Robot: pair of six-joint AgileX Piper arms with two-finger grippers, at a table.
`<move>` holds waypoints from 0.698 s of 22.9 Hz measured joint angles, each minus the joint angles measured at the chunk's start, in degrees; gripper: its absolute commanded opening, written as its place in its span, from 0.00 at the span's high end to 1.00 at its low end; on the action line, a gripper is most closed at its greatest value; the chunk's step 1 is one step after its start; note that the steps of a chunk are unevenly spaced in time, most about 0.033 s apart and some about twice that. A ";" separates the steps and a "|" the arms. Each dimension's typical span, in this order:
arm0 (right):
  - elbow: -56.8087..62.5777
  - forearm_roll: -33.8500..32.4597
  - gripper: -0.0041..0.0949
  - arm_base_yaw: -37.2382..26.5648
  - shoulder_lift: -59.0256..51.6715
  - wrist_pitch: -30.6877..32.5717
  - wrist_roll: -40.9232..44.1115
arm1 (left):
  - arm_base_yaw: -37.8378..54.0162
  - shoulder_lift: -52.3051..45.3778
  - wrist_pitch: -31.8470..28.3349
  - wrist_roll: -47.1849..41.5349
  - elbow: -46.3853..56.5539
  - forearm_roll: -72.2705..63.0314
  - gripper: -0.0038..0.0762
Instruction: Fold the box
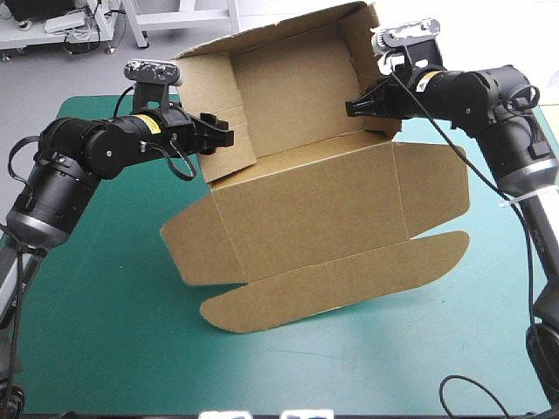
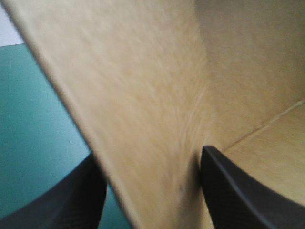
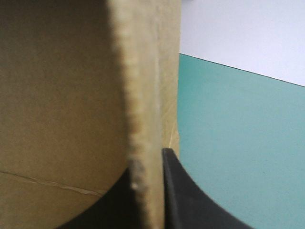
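The brown box (image 1: 314, 209) is held tilted above the teal-green table (image 1: 105, 288). Its back and side walls stand raised, and its lid panel with the rounded flap (image 1: 341, 284) hangs toward the front. My left gripper (image 1: 223, 133) is closing on the box's left side wall. In the left wrist view that wall (image 2: 143, 71) fills the space between the black fingers of the left gripper (image 2: 150, 157). My right gripper (image 1: 354, 106) is shut on the right side wall. In the right wrist view the wall's edge (image 3: 143, 95) runs straight into the right gripper (image 3: 147, 162).
Teal-green cover shows in front of and to both sides of the box. A black cable loop (image 1: 472, 393) lies at the table's front right corner. The table's far edge (image 3: 238, 69) shows beyond the right wall.
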 measured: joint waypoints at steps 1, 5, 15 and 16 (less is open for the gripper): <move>0.05 0.50 0.98 0.26 0.00 0.00 -0.23 | 0.00 0.07 0.49 -1.21 0.00 1.23 0.46; 0.10 1.98 0.98 0.33 0.13 0.00 -0.84 | -0.10 0.20 -0.34 -5.07 0.00 3.27 0.52; 0.00 -3.31 0.97 0.16 2.63 6.93 0.82 | -0.96 4.78 -0.60 -0.75 0.06 1.91 0.96; 0.00 -4.40 0.97 0.16 4.03 8.78 1.44 | -1.45 6.57 0.78 -0.67 0.06 2.05 0.96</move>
